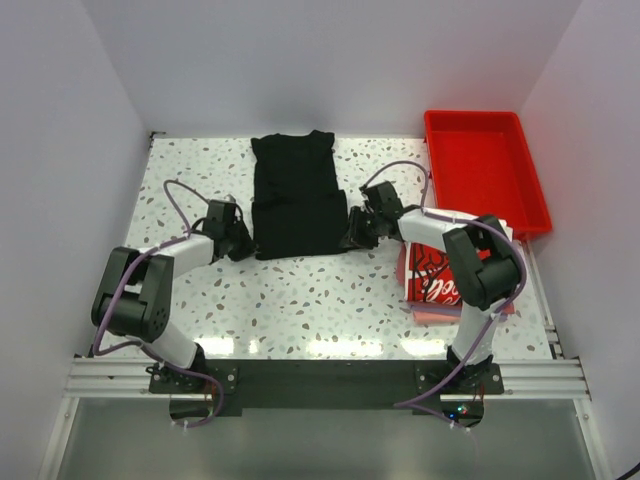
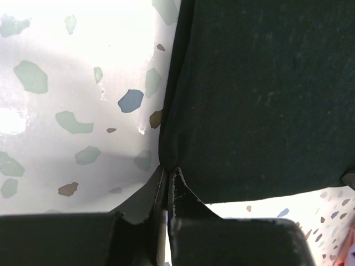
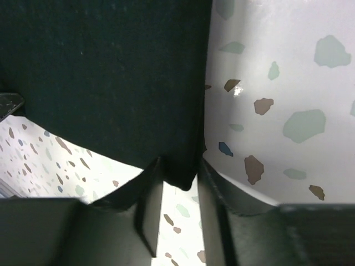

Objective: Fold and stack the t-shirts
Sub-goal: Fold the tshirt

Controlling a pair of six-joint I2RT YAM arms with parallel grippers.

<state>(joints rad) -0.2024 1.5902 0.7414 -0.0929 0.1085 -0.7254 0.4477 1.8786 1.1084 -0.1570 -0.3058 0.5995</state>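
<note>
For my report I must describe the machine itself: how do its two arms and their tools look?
Both arms, left arm and right arm, have bulky black joints and white links. A thin purple cable loops along each. The left tool and right tool are black, with flat tapering fingers.

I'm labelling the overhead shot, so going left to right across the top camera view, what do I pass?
Left arm's fingers → black t-shirt → right arm's fingers → red tray.
</note>
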